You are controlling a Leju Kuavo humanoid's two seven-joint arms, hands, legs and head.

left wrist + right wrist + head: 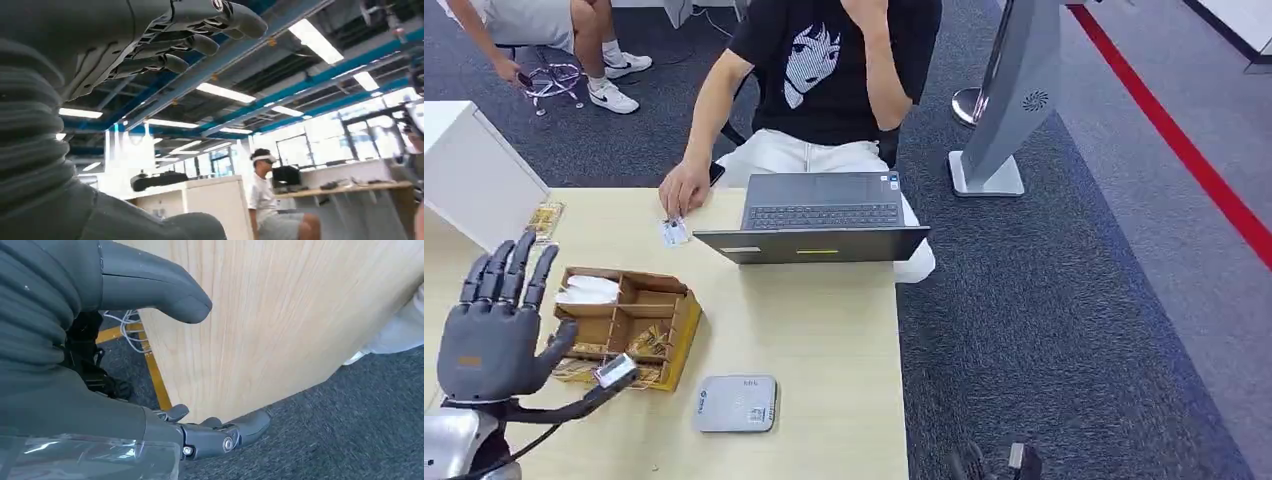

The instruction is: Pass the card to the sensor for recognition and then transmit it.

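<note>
Right now the left hand (492, 325) is raised over the near left part of the wooden table (824, 320), palm turned away, its long fingers (512, 268) spread and pointing up while the thumb reaches out to the side. Near the thumb's tip sits the small wrist camera on its bracket, and no card is pinched there; the hand is empty. The card lies by the seated person's hand, beyond the open wooden box (629, 325) with its compartments, and apart from the flat grey sensor (736, 403) lying near the table's front edge. So the step in hand appears to be the first one: getting the card to bring it to the sensor, with recognition not yet done. The next move calls for pinching the card first, then carrying it toward the sensor and lowering it flat over the grey top without loosening the pinch. After that comes the handover, probably to the seated person, whose hand (684, 187) rests by the small card (674, 232) beside the laptop (819, 215). The right hand (150, 365) hangs by the table's edge above the carpet, fingers extended, holding nothing.
</note>
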